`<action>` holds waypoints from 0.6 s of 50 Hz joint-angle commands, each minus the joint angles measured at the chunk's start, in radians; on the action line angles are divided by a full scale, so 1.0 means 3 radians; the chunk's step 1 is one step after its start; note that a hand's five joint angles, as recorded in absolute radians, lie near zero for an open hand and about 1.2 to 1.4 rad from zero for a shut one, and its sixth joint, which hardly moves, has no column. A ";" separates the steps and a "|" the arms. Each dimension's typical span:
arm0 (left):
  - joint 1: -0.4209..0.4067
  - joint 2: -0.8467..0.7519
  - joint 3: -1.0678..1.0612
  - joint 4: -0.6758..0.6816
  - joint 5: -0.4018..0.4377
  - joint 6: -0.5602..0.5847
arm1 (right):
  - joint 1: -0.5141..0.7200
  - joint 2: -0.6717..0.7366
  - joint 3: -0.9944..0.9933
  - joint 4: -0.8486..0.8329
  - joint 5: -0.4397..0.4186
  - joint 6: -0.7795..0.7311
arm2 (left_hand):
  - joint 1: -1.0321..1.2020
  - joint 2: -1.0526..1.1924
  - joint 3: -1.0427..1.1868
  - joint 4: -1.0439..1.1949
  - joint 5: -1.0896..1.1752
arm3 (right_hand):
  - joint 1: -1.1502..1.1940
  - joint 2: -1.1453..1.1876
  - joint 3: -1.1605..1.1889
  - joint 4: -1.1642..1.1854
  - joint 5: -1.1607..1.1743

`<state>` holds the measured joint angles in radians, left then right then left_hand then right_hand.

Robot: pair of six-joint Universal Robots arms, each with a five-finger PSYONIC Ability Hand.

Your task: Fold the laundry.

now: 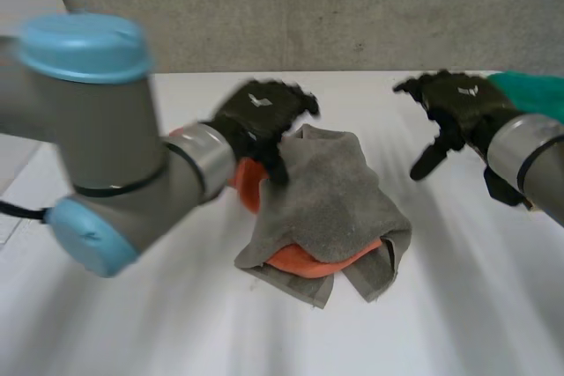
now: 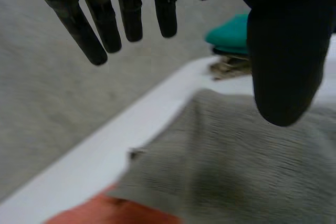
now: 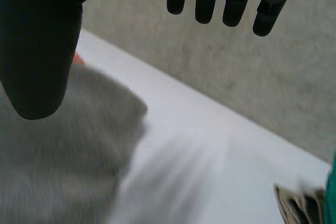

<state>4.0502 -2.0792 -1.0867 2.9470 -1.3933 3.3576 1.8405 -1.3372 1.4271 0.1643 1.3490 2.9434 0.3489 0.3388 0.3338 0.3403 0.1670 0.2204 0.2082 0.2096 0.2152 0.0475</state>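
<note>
While the grey towel (image 1: 330, 204) lies rumpled over an orange cloth (image 1: 322, 260) in the middle of the bench (image 1: 458, 305), folding looks barely begun. The left hand (image 1: 260, 116) hovers at the towel's far edge and the right hand (image 1: 454, 107) hangs apart from it toward the bench's right edge, both with fingers straight, spread and holding nothing. Next, each must pinch a towel corner.

No text can be read. Small white marks on the left hand (image 1: 260, 114) and right hand (image 1: 458, 99), perhaps logos, are illegible.
</note>
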 commanded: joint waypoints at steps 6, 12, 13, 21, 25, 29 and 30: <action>-0.0349 -0.1010 0.0805 -0.0262 -0.0484 0.0430 | -0.0209 0.0193 0.0791 -0.0818 -0.0002 -0.0296 | 0.1543 0.1576 0.1593 0.1571 0.1567 | -0.0153 -0.0112 -0.0117 -0.0135 -0.0158; -0.0344 -0.1036 0.0882 -0.0057 -0.0622 0.0584 | -0.0239 0.0264 0.0863 -0.0982 0.0018 -0.0372 | 0.3491 0.3525 0.3541 0.3520 0.3516 | -0.0153 -0.0112 -0.0117 -0.0135 -0.0158; -0.0344 -0.1000 0.0881 -0.0032 -0.0642 0.0589 | -0.0244 0.0254 0.0858 -0.0982 0.0028 -0.0382 | 0.3491 0.3525 0.3542 0.3520 0.3516 | -0.0153 -0.0112 -0.0117 -0.0135 -0.0158; -0.0206 -0.0162 0.0764 0.0158 -0.0852 0.0451 | -0.0296 0.0239 0.0847 -0.0998 0.0039 -0.0418 | 0.3491 0.3525 0.3542 0.3520 0.3516 | -0.0153 -0.0112 -0.0117 -0.0135 -0.0158; -0.0068 0.0232 0.0830 0.0142 -0.0786 0.0364 | -0.0275 0.0270 0.0837 -0.0982 0.0039 -0.0429 | 0.3491 0.3525 0.3542 0.3520 0.3516 | -0.0153 -0.0112 -0.0117 -0.0135 -0.0158; 0.0157 0.0483 0.1004 0.0030 -0.0699 0.0328 | -0.0234 0.0295 0.0837 -0.0988 0.0049 -0.0449 | 0.3491 0.3525 0.3542 0.3520 0.3516 | -0.0153 -0.0112 -0.0117 -0.0135 -0.0158; 0.0208 0.0508 0.1050 0.0010 -0.0689 0.0328 | -0.0229 0.0300 0.0837 -0.0983 0.0049 -0.0454 | 0.3491 0.3525 0.3542 0.3520 0.3516 | -0.0153 -0.0112 -0.0117 -0.0135 -0.0158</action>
<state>4.0348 -2.0163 -0.8318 2.9860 -1.6293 3.4712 1.7588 -1.2564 1.6789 -0.1325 1.3619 2.8136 1.1171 1.1913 1.1820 1.1933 0.9807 0.2204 0.2082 0.2097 0.2152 0.0475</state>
